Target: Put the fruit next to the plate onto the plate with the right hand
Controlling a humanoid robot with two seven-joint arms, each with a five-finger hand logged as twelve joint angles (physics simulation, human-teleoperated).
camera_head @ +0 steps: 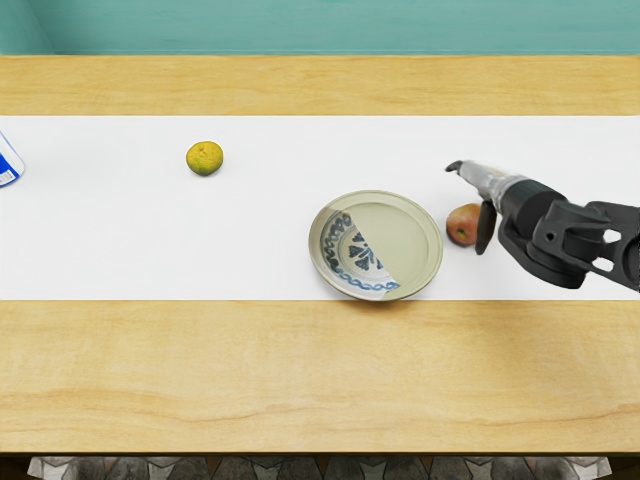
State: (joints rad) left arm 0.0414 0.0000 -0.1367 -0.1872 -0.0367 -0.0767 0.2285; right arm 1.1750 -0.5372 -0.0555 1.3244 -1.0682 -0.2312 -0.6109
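Wooden table (300, 370) with a white runner (120, 240) across it, teal wall (320, 25) behind. Task barely started: the fruit (461, 224), a small reddish pear-like one, sits on the runner and not on the plate (420, 215), which holds nothing. Grasp, lift, carry and set-down are all left to do, judging from this view.

Right hand (510, 200) comes in from the right edge with its fingers (485, 226) splayed and gripping nothing. One pale finger reaches out past the fruit on the far side. A dark finger hangs down just beside the fruit on its arm side, touching it or nearly so, can't tell which. So the fruit lies inside the spread of the fingers, on their plate side. The plate is just beyond the fruit, away from the fingers.

A yellow-green citrus (204, 158) lies well away from the fingers, far past the plate. A blue-and-white object (8, 162) is cut off by the edge farthest from them. No left arm visible.
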